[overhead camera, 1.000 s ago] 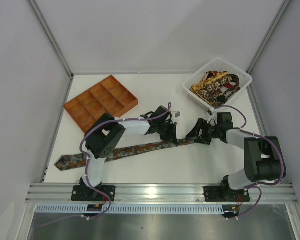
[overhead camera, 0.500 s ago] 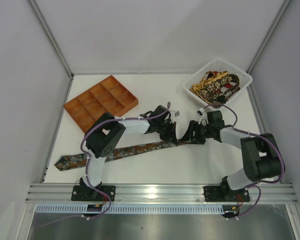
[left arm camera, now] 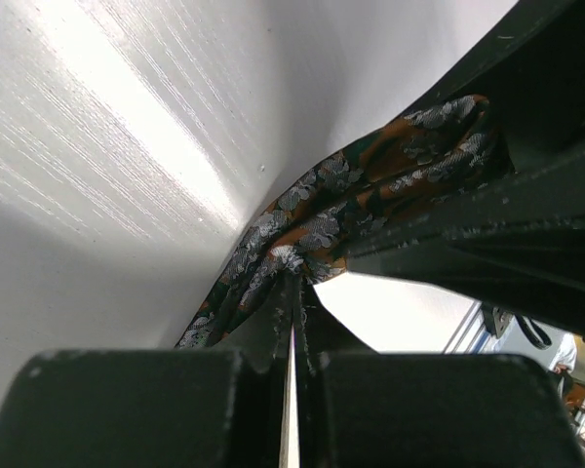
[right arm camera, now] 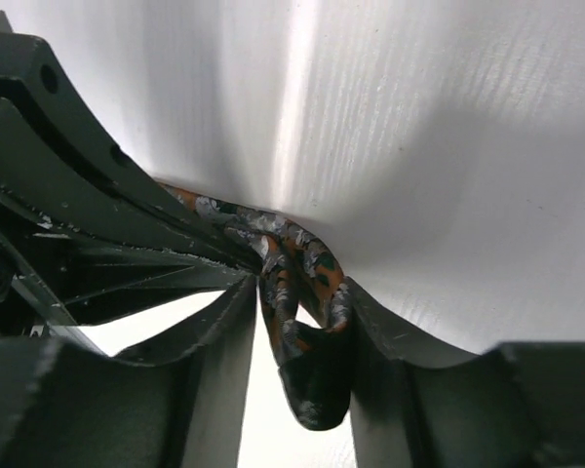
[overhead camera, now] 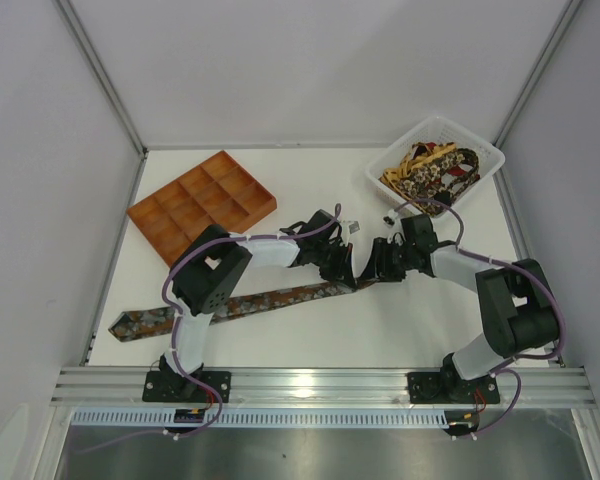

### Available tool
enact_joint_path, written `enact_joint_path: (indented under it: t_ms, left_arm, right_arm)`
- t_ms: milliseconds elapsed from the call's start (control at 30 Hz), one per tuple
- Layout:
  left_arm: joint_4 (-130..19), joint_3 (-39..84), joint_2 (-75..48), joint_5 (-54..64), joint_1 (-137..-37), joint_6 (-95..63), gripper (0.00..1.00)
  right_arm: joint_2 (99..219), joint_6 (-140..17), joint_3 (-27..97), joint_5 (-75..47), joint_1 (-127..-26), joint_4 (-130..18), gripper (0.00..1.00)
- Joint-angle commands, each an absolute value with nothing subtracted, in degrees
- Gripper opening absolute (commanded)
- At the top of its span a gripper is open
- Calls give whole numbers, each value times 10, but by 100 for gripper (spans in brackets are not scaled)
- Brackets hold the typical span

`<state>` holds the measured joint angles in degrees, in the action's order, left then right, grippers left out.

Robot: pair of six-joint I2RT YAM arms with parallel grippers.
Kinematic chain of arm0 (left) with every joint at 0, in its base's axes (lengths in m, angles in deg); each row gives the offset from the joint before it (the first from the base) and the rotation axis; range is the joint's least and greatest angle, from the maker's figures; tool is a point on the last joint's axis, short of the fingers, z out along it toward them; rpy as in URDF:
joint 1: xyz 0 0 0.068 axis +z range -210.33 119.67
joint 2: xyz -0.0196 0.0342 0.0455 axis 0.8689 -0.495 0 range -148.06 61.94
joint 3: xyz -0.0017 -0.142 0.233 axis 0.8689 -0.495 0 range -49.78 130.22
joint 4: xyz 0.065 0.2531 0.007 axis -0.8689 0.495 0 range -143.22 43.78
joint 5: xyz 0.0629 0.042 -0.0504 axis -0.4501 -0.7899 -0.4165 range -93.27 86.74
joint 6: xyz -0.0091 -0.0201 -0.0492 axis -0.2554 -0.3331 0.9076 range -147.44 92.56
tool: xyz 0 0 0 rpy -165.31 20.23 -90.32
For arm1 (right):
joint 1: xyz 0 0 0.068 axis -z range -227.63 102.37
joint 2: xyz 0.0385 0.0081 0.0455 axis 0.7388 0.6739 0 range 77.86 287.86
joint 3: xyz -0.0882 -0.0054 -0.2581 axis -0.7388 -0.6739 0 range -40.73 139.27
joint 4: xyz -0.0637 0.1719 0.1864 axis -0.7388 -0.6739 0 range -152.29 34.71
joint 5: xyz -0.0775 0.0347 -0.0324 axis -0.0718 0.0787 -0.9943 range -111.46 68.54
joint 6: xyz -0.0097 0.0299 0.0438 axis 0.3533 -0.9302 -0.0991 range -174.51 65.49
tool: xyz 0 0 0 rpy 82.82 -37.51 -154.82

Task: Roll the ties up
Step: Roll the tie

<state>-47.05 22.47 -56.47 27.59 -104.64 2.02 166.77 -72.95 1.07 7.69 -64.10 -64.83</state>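
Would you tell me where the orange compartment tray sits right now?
In the top view, the orange compartment tray lies at the far left of the work surface, opposite the white basket at the far right.

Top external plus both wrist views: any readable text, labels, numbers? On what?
None can be read.
The tie shows only a pattern; the orange tray and the white basket show no lettering.
A small white patch on the left arm is too small to read.
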Motion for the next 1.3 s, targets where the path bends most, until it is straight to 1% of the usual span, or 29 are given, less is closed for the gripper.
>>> enact_joint_path:
  t_ms: [0,100,133,167,233,300,333,400,433,533,600,700,733,800,867,933,1133,1200,1233,1267]
  left_arm:
    - [-465,234,-583,257,-1042,0,1]
    - [-468,233,-584,257,-1042,1,1]
    - [-467,233,-585,257,-1042,2,0]
    - [-468,233,-585,257,-1042,1,0]
    - [-468,233,-585,258,-1042,2,0]
    - [-468,233,-583,258,-1042,1,1]
    - [-468,233,-582,258,-1042,2,1]
    - [-466,233,-584,257,-1042,2,0]
    - [-468,233,-585,259,-1041,2,0]
    - [-468,233,-585,262,-1041,1,0]
    - [-467,233,-586,261,-1041,-1,0]
    - [-469,232,-586,260,-1041,0,0]
    - [-470,232,-586,261,-1041,1,0]
    - [-472,232,-589,263,-1041,2,1]
    - [-473,230,-588,263,-1041,3,0]
    - [-472,231,-586,264,-1041,4,0]
    - [-474,226,-565,272,-1037,13,0]
    - [-483,209,-543,276,-1033,20,0]
    - [-486,202,-536,278,-1029,23,0]
    - [-489,194,-517,280,-1027,25,0]
  right_arm:
    - [1669,-715,37,44,-649,-662,43]
    - [1669,-715,44,24,-668,-670,32]
    - [1671,-717,52,20,-674,-678,24]
    - [1674,-720,58,8,-687,-681,20]
    - [1682,-720,73,-7,-704,-698,20]
    - [1688,-721,80,-36,-728,-710,21]
    - [1688,-722,83,-41,-731,-711,27]
    - [1687,-726,79,-42,-735,-705,28]
    - [1688,-727,78,-42,-735,-705,31]
    - [1692,-723,78,-45,-734,-714,46]
    - [1692,-720,71,-50,-735,-713,47]
    - [1694,-724,68,-62,-736,-714,42]
    - [1694,-725,68,-66,-738,-711,34]
    - [1690,-726,73,-77,-743,-716,26]
    - [1691,-724,86,-98,-753,-726,12]
    - [1699,-719,97,-112,-758,-741,0]
    - [1720,-728,113,-199,-784,-780,0]
    - [1724,-734,124,-214,-797,-797,0]
    - [1727,-739,127,-248,-800,-802,0]
    - [1730,-744,132,-253,-802,-807,0]
